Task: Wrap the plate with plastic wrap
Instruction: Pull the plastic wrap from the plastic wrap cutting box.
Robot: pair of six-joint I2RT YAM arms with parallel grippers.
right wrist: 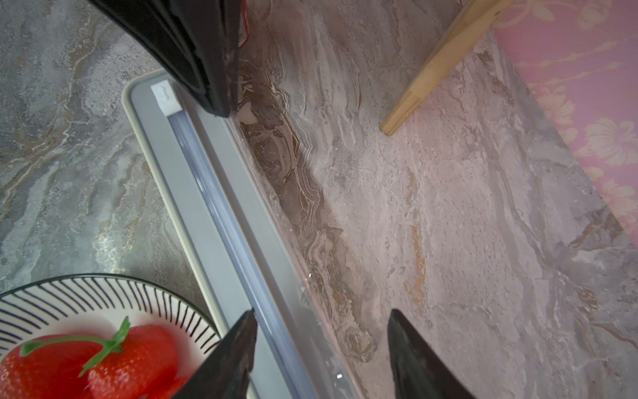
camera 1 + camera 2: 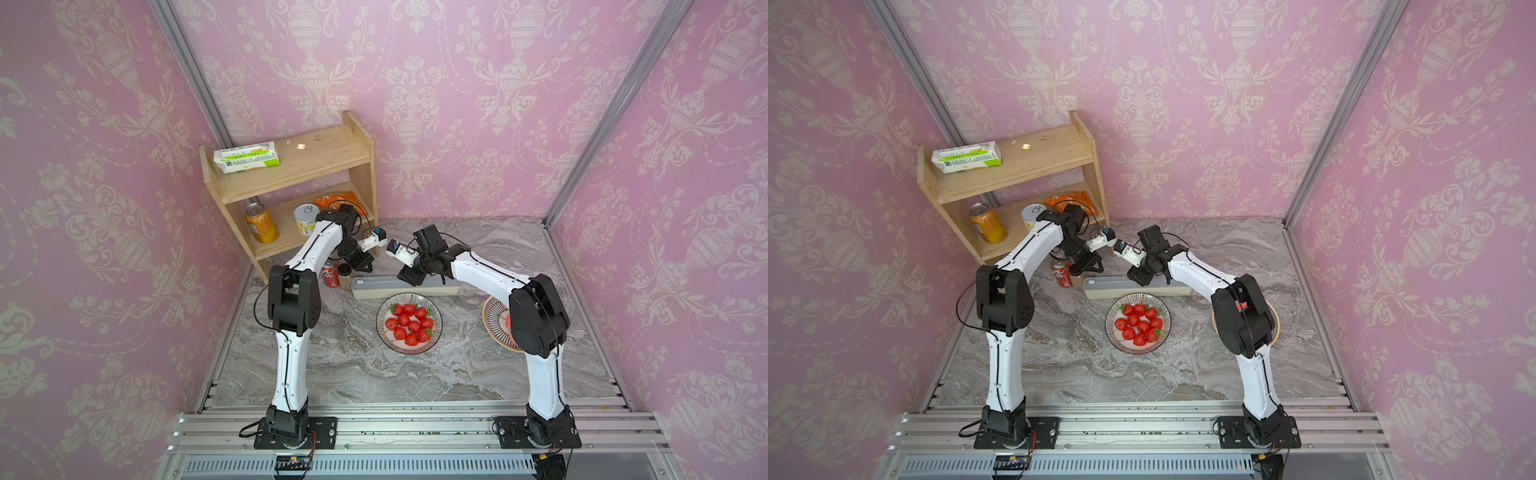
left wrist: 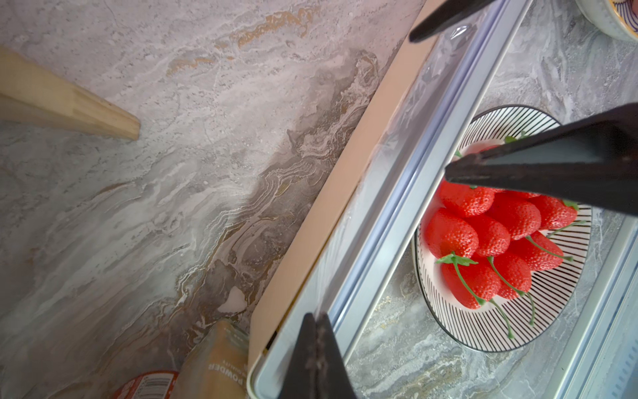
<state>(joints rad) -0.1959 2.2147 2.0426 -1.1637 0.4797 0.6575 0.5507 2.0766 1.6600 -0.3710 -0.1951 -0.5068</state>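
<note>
One free edge to take: plastic wrap (image 3: 393, 145) looks thin, clingy and near weightless, likely to tear or bunch; pinch both ends, pull evenly. Film lies along far edge of dispenser box (image 2: 374, 287), just beyond strawberry plate (image 2: 379, 325). Left gripper (image 3: 315, 321) clamped flat at box's left end; pinch on film unclear. Right gripper (image 1: 322, 312) jaws half apart astride far edge, holding nothing. Both arms reach far, wrists pitched down.

Staged robot booth, pink wallpaper panels (image 2: 457, 104); aluminium frame (image 2: 617, 112), marble-look tabletop (image 2: 353, 365), wooden shelf (image 2: 307, 166)
</note>
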